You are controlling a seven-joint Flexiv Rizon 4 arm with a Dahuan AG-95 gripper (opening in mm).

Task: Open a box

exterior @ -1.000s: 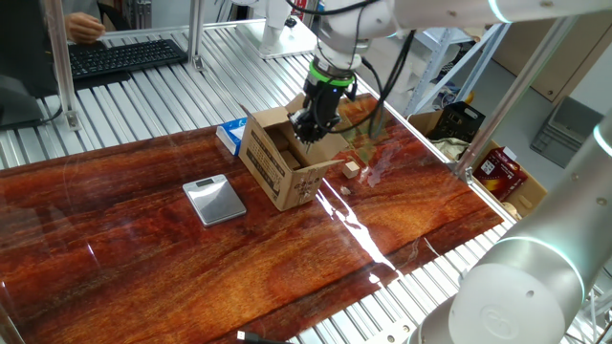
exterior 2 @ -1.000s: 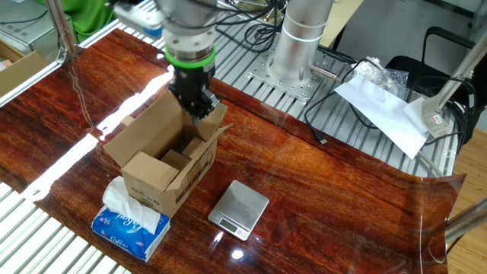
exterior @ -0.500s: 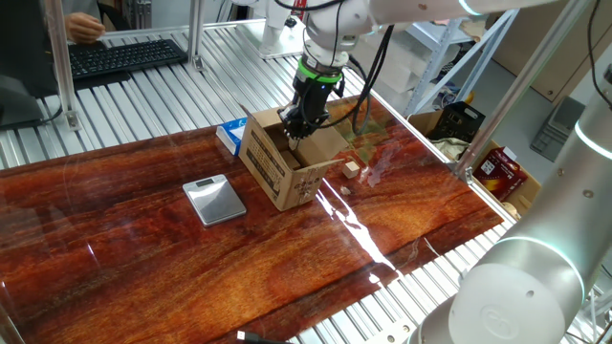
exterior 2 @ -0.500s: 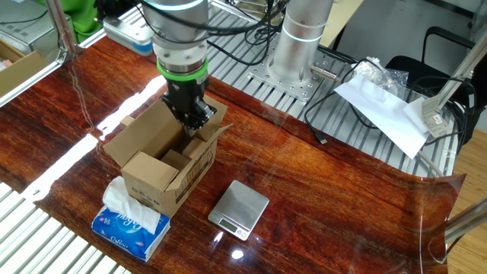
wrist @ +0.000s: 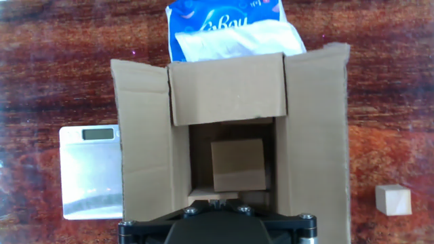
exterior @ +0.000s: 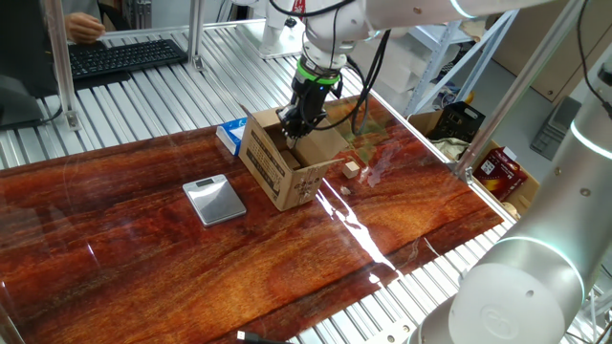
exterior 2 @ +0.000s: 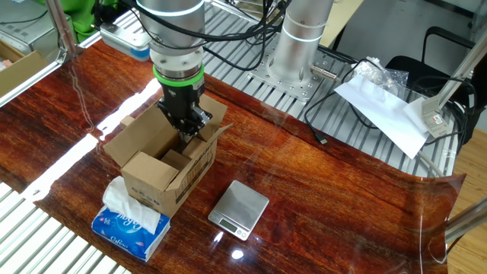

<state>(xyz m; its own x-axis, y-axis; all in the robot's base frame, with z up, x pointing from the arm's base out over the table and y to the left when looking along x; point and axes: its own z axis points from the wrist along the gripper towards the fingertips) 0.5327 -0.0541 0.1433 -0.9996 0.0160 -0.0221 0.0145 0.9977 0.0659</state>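
Note:
The brown cardboard box (exterior: 277, 170) stands on the wooden table with its top flaps spread open; it also shows in the other fixed view (exterior 2: 163, 173) and fills the hand view (wrist: 227, 88). A smaller brown block (wrist: 237, 165) lies inside it. My gripper (exterior: 292, 129) points straight down into the box's opening near one short flap, also seen from the other side (exterior 2: 186, 135). In the hand view the gripper (wrist: 217, 201) has its fingertips together at the edge of that short inner flap. I see nothing held between them.
A flat silver scale (exterior: 214, 199) lies beside the box, also in the hand view (wrist: 91, 173). A blue-and-white tissue packet (exterior 2: 129, 221) touches the box's far end. A small wooden cube (exterior: 352, 169) sits on the table near the box. The table's metal slats surround the wood.
My gripper has moved only slightly sideways over the box's opening. The box has not shifted.

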